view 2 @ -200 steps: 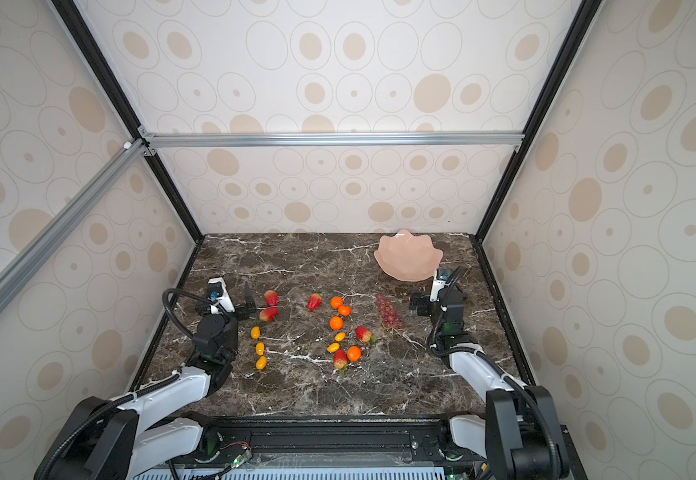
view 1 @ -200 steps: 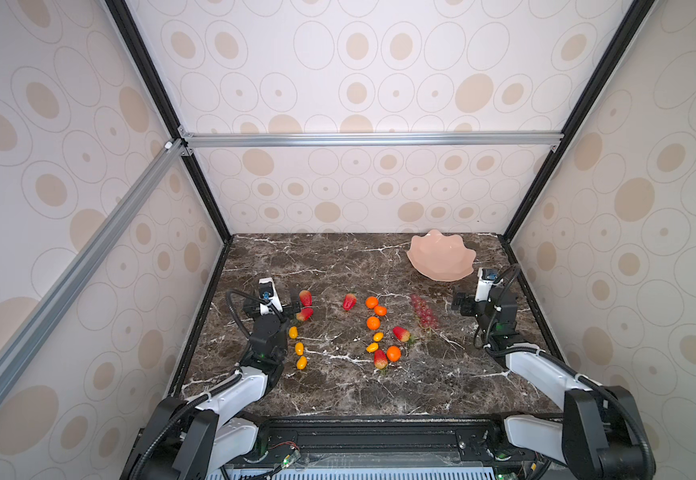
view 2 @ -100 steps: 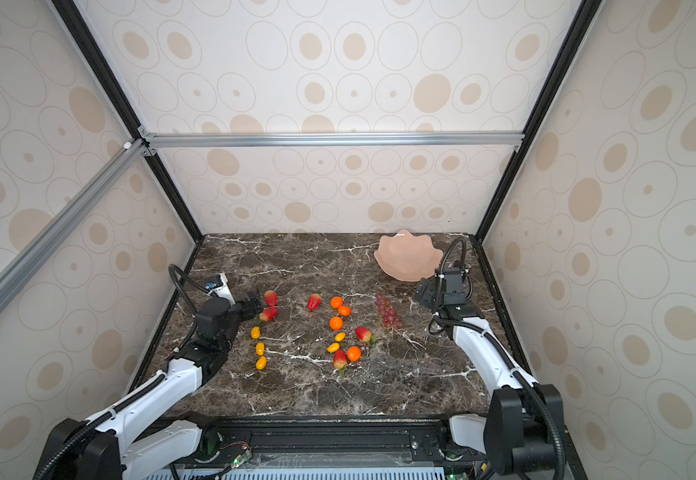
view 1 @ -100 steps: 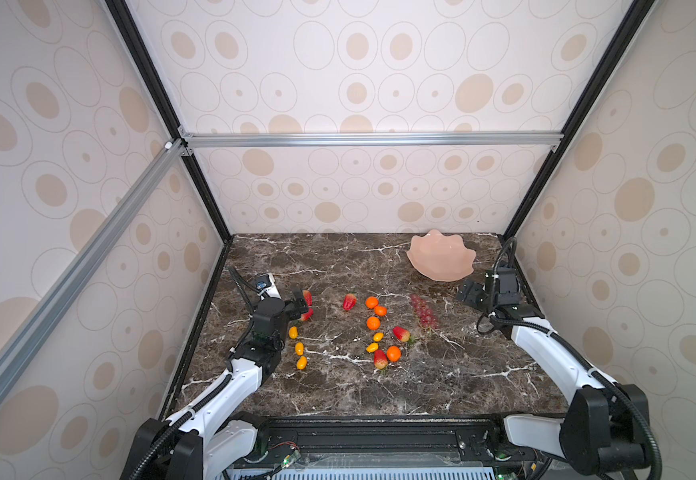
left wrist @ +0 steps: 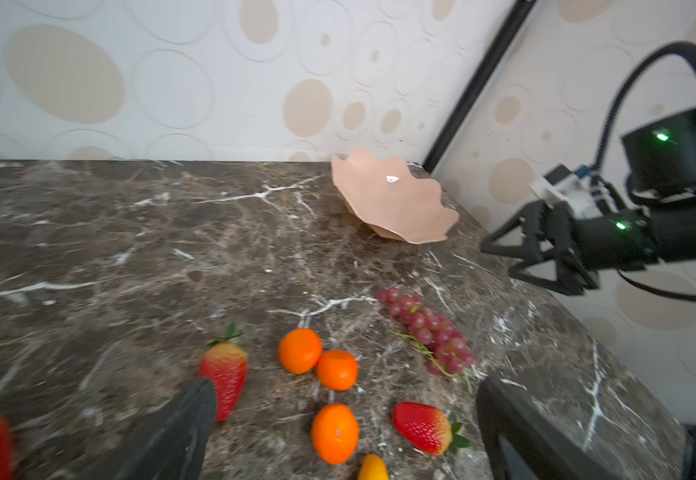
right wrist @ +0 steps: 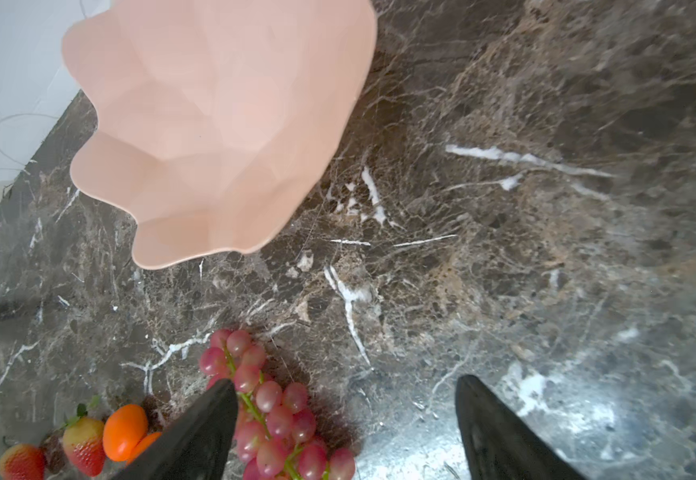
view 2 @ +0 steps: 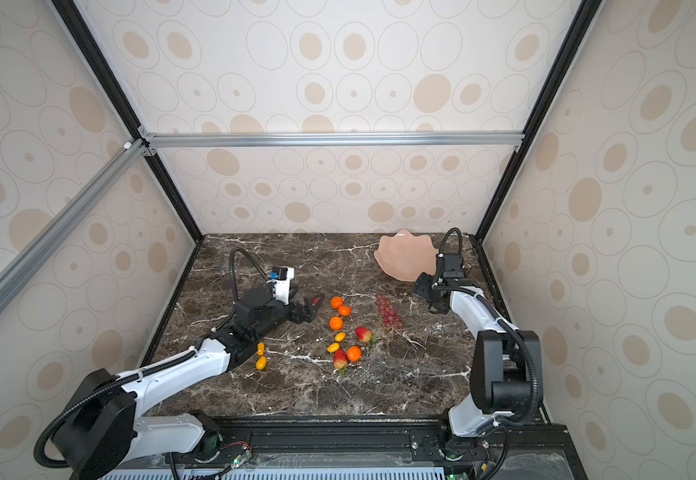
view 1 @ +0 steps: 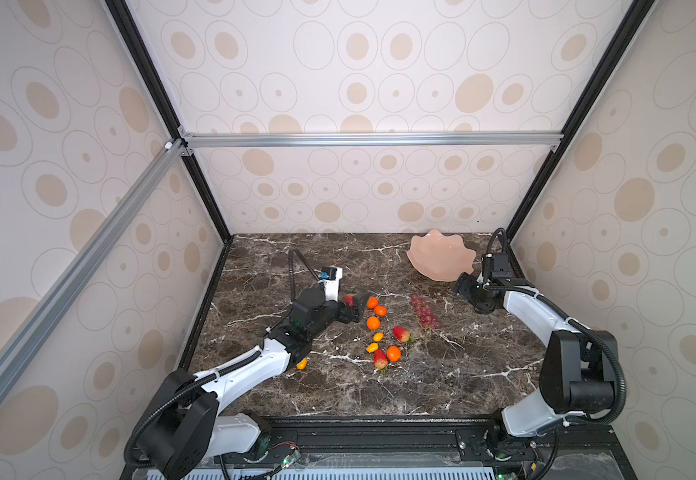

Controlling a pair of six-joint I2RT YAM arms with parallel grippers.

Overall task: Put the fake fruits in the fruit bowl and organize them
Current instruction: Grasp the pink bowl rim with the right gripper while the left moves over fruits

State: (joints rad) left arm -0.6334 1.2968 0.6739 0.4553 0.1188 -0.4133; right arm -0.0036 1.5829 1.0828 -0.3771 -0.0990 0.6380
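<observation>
Dark marble table (view 1: 338,395). Pale pink glossy scalloped bowl (view 1: 439,257) at its far right corner, centre-right of frame. Beside a red plastic strawberry (left wrist: 223,374), left jaws wide apart, empty; right jaws apart, empty, between bowl and dark red grape bunch (view 1: 423,311).

Count by kind, all views. tangerines (view 1: 373,322): 4. strawberries (view 1: 400,333): 4 told apart, one of them seen only from the left wrist. small oval yellow-orange fruits (view 2: 340,336): 4 in a top view. grape bunch (view 1: 424,314): 1. fruit bowl (view 1: 441,257): 1.
</observation>
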